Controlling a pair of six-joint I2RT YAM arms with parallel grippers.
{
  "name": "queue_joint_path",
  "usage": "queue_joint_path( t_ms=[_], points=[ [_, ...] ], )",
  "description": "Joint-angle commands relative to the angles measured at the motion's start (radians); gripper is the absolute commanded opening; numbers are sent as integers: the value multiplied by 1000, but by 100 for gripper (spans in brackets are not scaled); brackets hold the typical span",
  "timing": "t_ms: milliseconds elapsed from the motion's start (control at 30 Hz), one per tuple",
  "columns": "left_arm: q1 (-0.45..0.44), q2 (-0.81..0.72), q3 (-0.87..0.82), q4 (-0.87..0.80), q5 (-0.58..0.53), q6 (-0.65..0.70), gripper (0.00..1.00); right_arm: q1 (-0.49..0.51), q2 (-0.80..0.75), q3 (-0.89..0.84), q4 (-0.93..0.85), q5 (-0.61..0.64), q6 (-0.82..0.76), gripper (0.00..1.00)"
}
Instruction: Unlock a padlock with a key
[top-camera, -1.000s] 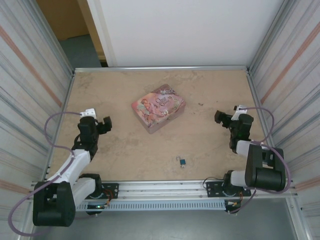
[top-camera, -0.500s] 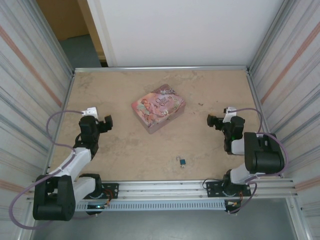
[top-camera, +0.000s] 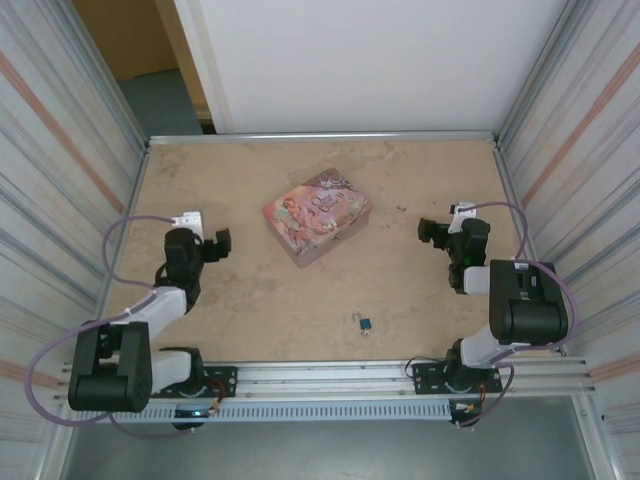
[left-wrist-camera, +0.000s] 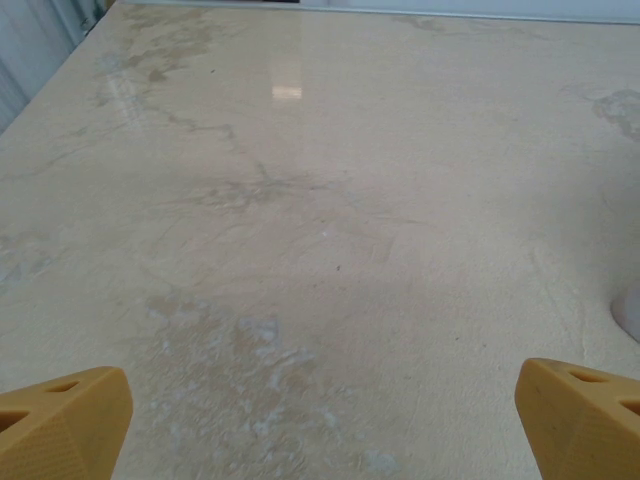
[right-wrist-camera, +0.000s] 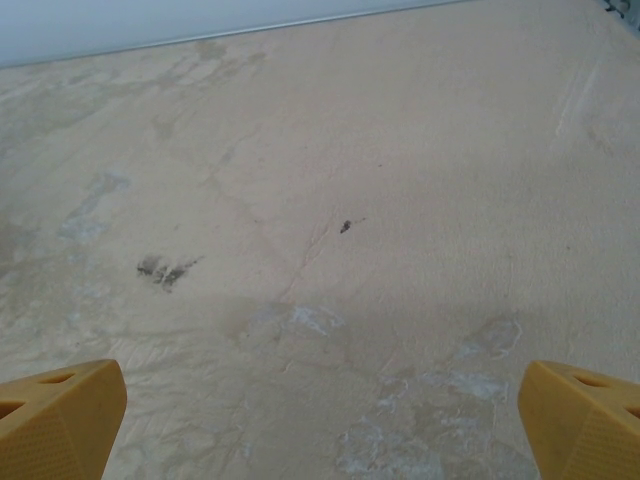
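Padlock (top-camera: 366, 322) overhead, near rail (top-camera: 330, 372) (key (top-camera: 363, 331) perhaps attached)

One padlock (top-camera: 366, 322), one tin (top-camera: 316, 216) (pink)

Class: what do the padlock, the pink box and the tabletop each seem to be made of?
Padlock: blue-teal body, thin silvery shackle, probably painted metal; too small to confirm. Pink box: printed lid, crisp rounded edges, likely tin, possibly card. Tabletop: beige, veined, glossy enough to mirror a light; stone or laminate.
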Motion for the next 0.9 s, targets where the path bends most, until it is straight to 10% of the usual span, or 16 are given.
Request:
queue_joint_path(
  t_ms=[0,567,867],
  points=[
    [9,36,-12,158,54,48,99,6,5,6,-12,22,-5,99],
    [19,302,-66,541,78,104,99,6,6,6,-13,22,-5,99],
    [40,304,34,345,73,72,99,9,4,6,-12,24,-5,99]
  ],
)
